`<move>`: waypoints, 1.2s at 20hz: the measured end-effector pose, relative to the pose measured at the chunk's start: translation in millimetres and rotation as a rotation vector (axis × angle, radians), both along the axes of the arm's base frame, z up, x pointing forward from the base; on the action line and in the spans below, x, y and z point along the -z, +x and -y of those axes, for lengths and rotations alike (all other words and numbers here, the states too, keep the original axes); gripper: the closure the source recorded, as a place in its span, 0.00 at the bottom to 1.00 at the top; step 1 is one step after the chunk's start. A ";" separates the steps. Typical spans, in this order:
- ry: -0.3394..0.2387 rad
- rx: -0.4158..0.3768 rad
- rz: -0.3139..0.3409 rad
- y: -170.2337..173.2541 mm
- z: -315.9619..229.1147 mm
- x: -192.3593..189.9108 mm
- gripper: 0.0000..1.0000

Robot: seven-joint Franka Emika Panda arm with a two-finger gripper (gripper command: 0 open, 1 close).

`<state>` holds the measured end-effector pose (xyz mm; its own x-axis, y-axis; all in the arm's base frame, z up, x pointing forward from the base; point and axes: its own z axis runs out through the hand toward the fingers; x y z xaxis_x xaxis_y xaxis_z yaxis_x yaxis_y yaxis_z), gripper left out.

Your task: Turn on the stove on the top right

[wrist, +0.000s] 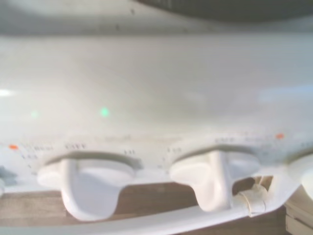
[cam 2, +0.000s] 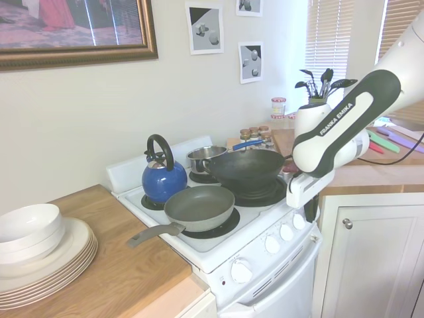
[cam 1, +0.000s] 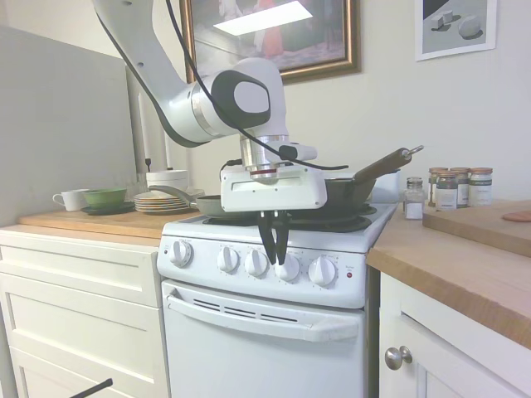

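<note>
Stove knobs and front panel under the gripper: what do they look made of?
The knobs look like moulded white plastic, smooth and slightly glossy, with a raised grip ridge. The front panel of the stove looks like white enamelled or painted metal, judging by its soft sheen; that is a guess. The gripper hangs at the knobs.

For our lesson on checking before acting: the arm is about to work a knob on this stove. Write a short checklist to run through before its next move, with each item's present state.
1. Gripper over the stove's knob row: ok, fingers point down at the fourth knob from the left.
2. Fingers closed on the knob: cannot tell; tips look nearly together.
3. That this knob controls the top right burner: cannot tell; panel markings are blurred in the wrist view.
4. Red light in view: ok.
5. Arm clear of the wok: ok, the wok sits behind it.
</note>
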<state>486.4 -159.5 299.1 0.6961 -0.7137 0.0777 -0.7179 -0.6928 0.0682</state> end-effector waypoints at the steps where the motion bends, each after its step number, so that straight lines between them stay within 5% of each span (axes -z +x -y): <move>1: -0.001 -0.001 0.003 1.7 -0.4 -1.0 1.00; 24: -0.006 0.015 0.013 29.8 9.8 0.6 1.00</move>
